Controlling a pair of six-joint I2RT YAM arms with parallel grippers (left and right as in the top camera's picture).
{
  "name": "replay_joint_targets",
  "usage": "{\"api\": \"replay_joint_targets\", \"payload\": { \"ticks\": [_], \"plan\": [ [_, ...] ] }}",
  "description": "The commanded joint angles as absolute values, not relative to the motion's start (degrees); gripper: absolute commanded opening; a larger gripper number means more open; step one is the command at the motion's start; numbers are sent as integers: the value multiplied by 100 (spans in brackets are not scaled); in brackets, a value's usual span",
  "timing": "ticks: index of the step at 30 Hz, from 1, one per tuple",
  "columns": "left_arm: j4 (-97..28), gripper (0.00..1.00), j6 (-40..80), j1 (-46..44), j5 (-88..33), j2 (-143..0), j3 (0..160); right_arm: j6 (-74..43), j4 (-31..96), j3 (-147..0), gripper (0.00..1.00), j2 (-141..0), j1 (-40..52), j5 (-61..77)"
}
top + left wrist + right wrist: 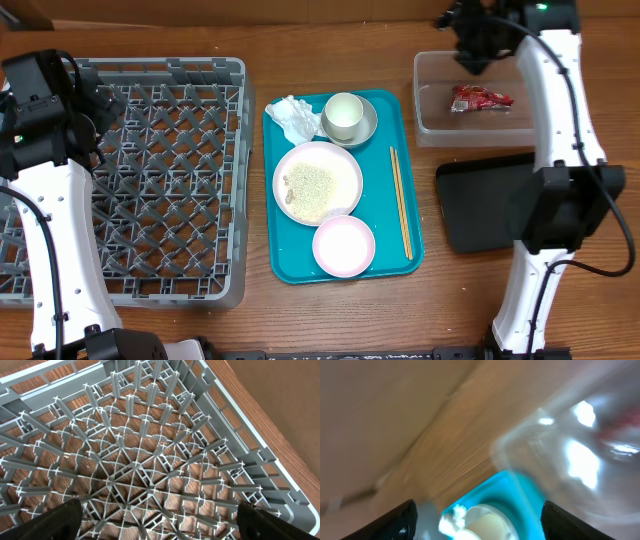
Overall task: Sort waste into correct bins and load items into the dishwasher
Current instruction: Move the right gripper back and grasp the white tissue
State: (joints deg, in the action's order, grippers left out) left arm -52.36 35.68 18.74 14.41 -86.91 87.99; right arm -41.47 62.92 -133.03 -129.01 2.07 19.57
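Right end effector [477, 512]: fingers standing wide apart, gripping nothing; its own view is blurring badly.
Red snack wrapper [481, 98]: lying loose inside the clear tub [428, 118].
Black tray [475, 205]: right edge hiding behind the right arm.
Left end effector [157, 512]: hanging released over the dish rack [150, 460].

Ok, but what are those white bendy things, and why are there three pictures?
They are two robot arms, each ending in a two-finger claw. The big picture looks down from above the table; the other two come from little cameras on each wrist. The left claw hangs open over the grey plastic dish rack. The right claw is open too, holding nothing, near the clear plastic tub where a red snack wrapper lies. On the teal tray sit a white cup in a grey-green bowl, a white plate of crumbs, a pinkish bowl, wooden chopsticks and a crumpled white napkin.
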Motion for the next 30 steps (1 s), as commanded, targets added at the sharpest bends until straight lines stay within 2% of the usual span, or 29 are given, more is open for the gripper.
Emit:
{"api": "replay_joint_targets", "payload": {
  "ticks": [1, 4, 8, 11, 16, 22, 30],
  "plan": [
    [-5245, 100, 3621, 1874, 1544, -8689, 8746, -2620, 6077, -13334, 78, -12818, 1125, 2541],
    [-5247, 100, 3621, 1874, 1544, -8689, 8746, -2174, 5977, -13334, 77, -12818, 1756, 1675],
    [-5247, 100, 3621, 1872, 1544, -8689, 8746, -1734, 5695, -13264, 77, -12897, 2661, -152],
    [-5245, 100, 3621, 1872, 1544, -8689, 8746, -1273, 5365, -13264, 78, -13111, 3179, -797],
    [-5247, 100, 3621, 1872, 1544, -8689, 8746, -888, 4954, -13264, 78, -13544, 3605, -1184],
    [-5245, 100, 3621, 1872, 1542, -8689, 8746, -888, 4753, -13264, 78, -14009, 3632, -1343],
    [-5245, 100, 3621, 1874, 1544, -8689, 8746, -849, 4779, -13249, 71, -14317, 3621, -635]
  ]
}}
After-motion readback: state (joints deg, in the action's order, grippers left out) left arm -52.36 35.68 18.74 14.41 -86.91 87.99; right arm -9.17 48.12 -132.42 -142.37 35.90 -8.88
